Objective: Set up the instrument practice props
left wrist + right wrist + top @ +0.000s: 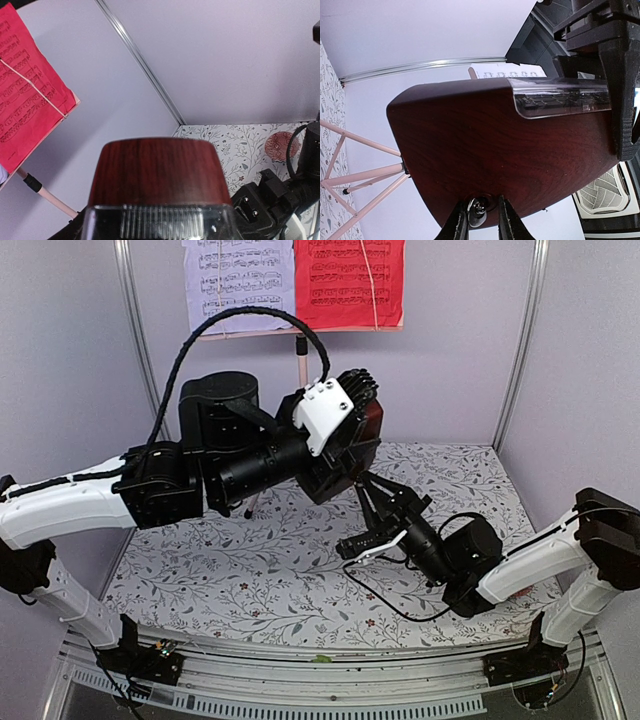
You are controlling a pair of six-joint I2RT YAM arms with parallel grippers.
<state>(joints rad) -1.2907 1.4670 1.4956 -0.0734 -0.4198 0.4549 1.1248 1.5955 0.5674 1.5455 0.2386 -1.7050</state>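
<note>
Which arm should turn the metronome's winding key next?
Probably right: the right gripper flanks the key on the metronome, jaws nearly closed; the left gripper is busy holding the metronome up.

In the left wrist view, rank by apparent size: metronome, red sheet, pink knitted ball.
Metronome, inflated by nearness to the camera
Red sheet, cropped by the frame
Pink knitted ball, clearly smallest

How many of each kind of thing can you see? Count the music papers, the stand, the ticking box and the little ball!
sheets of music: 2 (lilac sheet, red sheet)
music stand: 1
metronome: 1
pink ball: 1
total: 5
</note>
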